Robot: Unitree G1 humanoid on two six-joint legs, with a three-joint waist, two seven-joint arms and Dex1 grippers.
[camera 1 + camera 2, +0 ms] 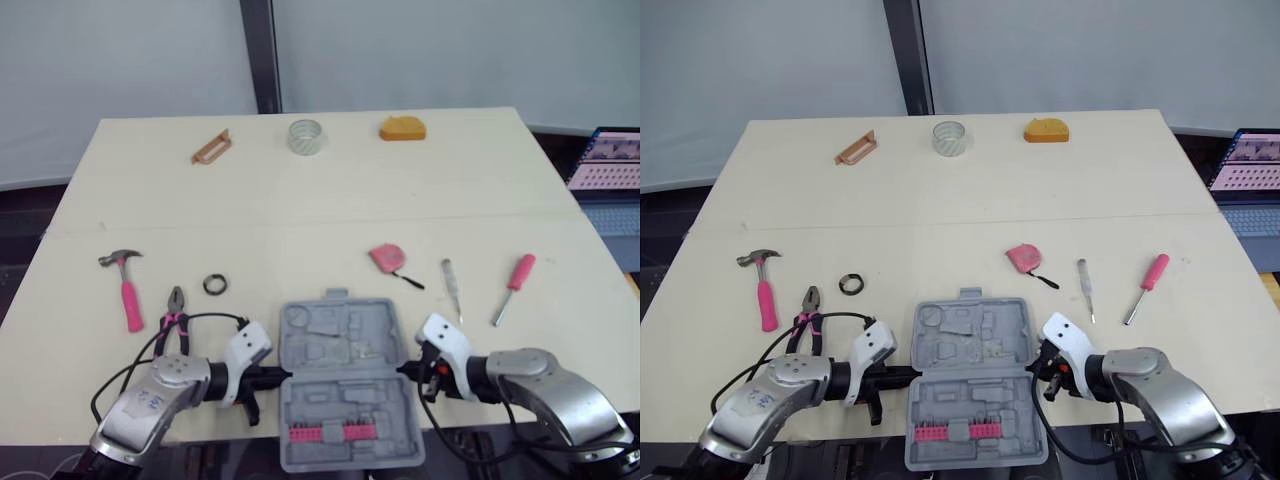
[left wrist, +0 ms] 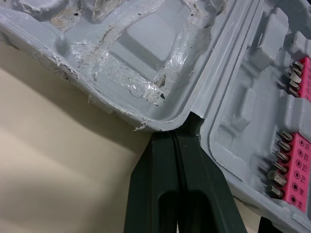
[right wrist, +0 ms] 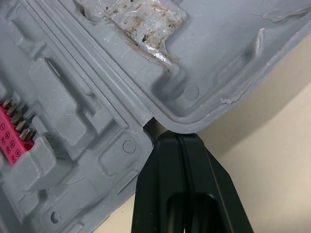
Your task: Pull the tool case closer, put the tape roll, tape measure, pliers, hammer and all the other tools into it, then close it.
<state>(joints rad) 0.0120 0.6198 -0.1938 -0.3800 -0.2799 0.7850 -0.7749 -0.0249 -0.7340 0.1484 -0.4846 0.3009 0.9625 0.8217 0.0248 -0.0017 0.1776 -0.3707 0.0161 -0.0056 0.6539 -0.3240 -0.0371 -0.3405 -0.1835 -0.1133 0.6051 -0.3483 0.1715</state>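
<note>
Tool case (image 1: 340,385) is lying open, long axis running 12-to-6, with left gripper (image 1: 282,377) touching its 9 o'clock side and right gripper (image 1: 404,371) its 3 o'clock side, both pressed together.

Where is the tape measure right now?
In the head views the pink tape measure lies on the table slightly to the robot's right, just beyond the open tool case, with a small silver tool to its right.

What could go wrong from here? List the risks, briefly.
1. The tool case appears to overhang the near edge of the table; pulling it closer may tip it off.
2. The left gripper and right gripper are shut, only their tips wedged at the hinge notches, so either could slip out.
</note>
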